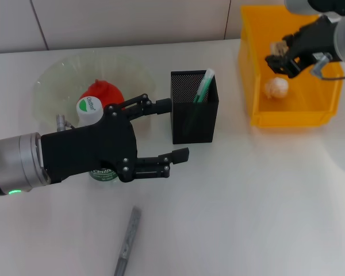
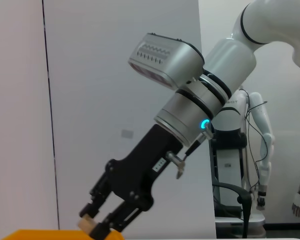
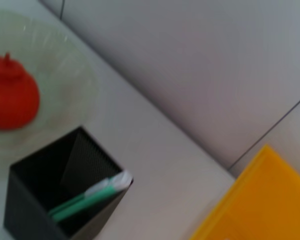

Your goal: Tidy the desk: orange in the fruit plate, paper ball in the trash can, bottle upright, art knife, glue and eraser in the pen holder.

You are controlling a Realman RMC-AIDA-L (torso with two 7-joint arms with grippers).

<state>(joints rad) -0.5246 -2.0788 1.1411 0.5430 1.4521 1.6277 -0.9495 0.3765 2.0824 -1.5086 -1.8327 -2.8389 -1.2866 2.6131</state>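
Bottle [image 1: 89, 111]: upright, green-and-white cap, writing too small to read
Fruit plate [image 1: 52, 86]: holds orange [image 1: 101, 92]
Pen holder [image 1: 194, 107]: green glue stick [image 1: 204, 86]
Trash can [image 1: 287, 66]: paper ball [image 1: 276, 87]
Tabletop [image 1: 247, 195]: art knife [image 1: 127, 241]
Left claw [image 1: 175, 129]: spread, empty
Right claw [image 1: 277, 57]: pinching eraser [image 1: 279, 48]

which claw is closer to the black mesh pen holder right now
Left. The left claw is open right beside the pen holder, one finger almost at its rim. The right claw is farther away, over the yellow bin, holding something small.
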